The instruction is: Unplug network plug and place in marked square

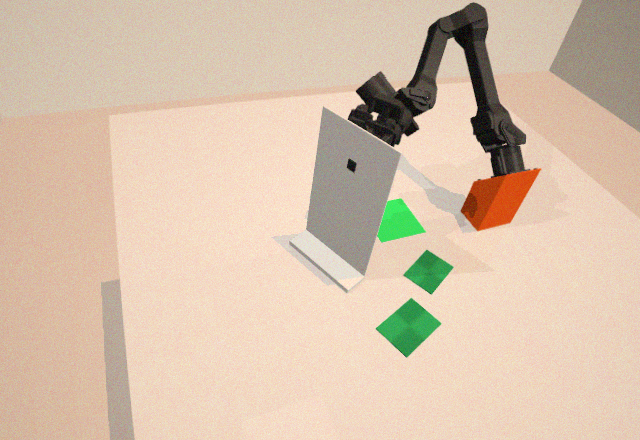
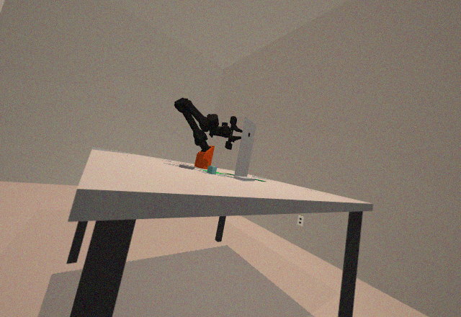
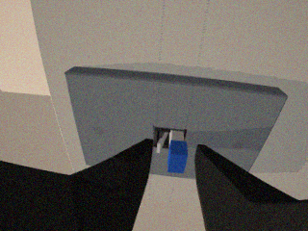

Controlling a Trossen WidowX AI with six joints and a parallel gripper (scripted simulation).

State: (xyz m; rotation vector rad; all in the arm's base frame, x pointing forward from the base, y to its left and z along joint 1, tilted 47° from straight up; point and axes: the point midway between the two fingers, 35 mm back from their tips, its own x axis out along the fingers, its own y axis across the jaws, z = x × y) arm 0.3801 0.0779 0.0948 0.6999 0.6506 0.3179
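Note:
The upright grey panel (image 1: pixel 351 202) (image 2: pixel 245 157) (image 3: pixel 111 111) has a dark socket (image 3: pixel 165 131). The plug (image 3: pixel 177 158), with a blue rear end and pale body, sits in it. Its thin light tab (image 3: pixel 162 143) sticks out slantwise, left of the body in the wrist view. My gripper (image 2: pixel 240 135) (image 3: pixel 174 149) is open at the panel's face, its fingers on either side of the plug with a gap on both sides. In the top view the panel hides the fingertips and plug. A bright green patch (image 1: pixel 400 223), partly behind the panel, lies on the table; I cannot tell whether it is the marked square.
Two darker green chequered squares (image 1: pixel 428 271) (image 1: pixel 408 327) lie on the table in front of the panel's right side. A teal cube (image 2: pixel 212 169) stands near the orange arm base (image 1: pixel 498 200) (image 2: pixel 204 158). The panel's white foot (image 1: pixel 328 262) reaches out on its far side from the hand.

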